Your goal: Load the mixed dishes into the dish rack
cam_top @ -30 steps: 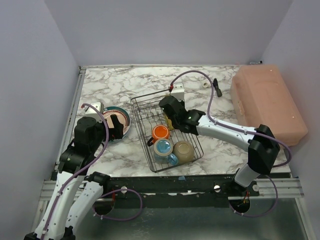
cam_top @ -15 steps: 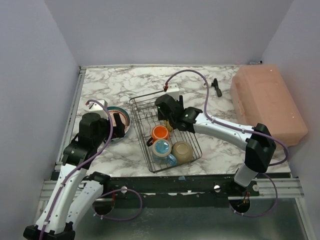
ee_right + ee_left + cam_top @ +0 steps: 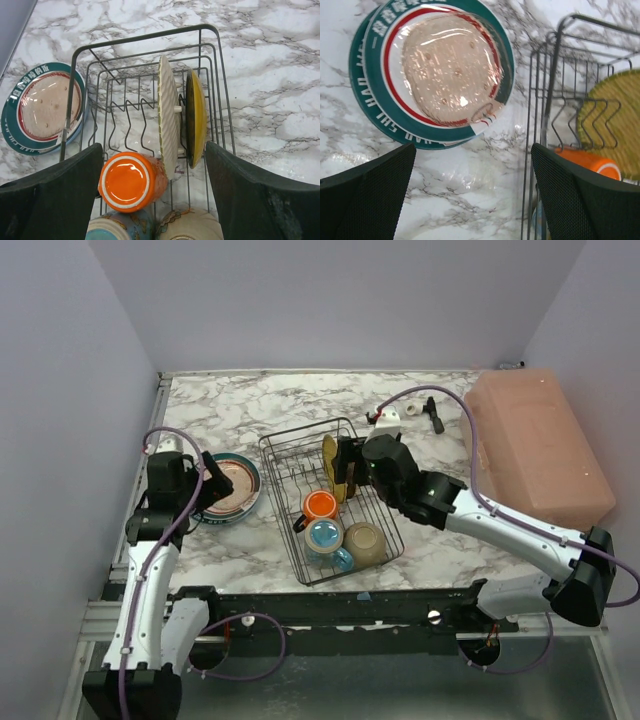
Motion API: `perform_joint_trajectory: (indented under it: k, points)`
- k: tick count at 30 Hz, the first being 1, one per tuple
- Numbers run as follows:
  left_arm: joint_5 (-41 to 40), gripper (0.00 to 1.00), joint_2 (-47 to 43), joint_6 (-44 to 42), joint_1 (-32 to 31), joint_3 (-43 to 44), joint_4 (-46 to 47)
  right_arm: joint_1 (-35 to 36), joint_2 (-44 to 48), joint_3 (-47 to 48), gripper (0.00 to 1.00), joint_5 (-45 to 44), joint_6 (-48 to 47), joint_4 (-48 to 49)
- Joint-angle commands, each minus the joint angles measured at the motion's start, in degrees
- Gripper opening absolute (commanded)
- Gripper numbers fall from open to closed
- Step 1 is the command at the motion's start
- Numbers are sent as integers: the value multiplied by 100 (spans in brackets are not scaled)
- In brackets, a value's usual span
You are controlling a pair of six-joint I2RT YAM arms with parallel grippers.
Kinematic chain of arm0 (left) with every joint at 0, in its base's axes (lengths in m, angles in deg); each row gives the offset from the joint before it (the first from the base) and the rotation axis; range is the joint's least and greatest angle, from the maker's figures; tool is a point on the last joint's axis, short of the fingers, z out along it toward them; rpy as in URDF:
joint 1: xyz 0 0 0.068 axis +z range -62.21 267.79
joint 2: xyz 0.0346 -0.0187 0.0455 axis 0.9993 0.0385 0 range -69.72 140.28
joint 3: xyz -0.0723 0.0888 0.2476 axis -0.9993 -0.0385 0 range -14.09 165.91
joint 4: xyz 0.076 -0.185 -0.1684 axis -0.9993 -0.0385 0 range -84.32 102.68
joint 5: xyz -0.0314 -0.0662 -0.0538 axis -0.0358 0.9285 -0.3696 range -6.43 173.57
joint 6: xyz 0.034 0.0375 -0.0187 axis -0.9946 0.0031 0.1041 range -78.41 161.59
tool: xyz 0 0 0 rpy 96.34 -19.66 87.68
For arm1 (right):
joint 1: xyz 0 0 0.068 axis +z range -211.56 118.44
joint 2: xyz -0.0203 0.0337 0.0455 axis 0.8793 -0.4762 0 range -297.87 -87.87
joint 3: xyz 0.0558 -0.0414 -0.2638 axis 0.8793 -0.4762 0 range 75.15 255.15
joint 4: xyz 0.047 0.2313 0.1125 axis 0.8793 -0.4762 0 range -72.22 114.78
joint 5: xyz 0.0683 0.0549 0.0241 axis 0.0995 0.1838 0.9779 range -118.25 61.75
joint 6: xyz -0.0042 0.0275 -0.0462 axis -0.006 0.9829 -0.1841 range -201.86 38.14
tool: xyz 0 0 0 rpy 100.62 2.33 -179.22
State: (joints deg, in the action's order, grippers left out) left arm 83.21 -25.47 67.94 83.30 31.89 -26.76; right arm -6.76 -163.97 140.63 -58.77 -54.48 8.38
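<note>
On the marble table (image 3: 230,400), plates (image 3: 440,75) left of the dish rack (image 3: 295,465) look stiff, slippery; I'd pinch the rim, left gripper (image 3: 472,150) and right gripper (image 3: 154,146) agape.

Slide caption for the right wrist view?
Open right gripper over the dish rack; yellow plate and pale ribbed plate upright in its tines, orange mug beside them.

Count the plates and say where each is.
5: ribbed plate and yellow plate upright in the dish rack; pink plate atop two green-rimmed plates left of it. More may hide beneath.
</note>
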Motion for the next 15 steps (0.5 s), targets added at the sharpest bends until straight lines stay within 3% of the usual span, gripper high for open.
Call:
perform_joint_trajectory:
  k: [1,5,9,15]
  points:
    - [1221,95,296,843,1235,-238,285,44,231,-266,86,185,-64,278]
    - [1824,82,901,1240,1935,-396,577,47,348,-340,86,196,-44,276]
    - [2202,76,1702,1470,2405,-403,695,43,460,-466,86,246,-47,322]
    - [2417,64,2745,1579,2541,-115,828,39,715,-733,86,265,63,260]
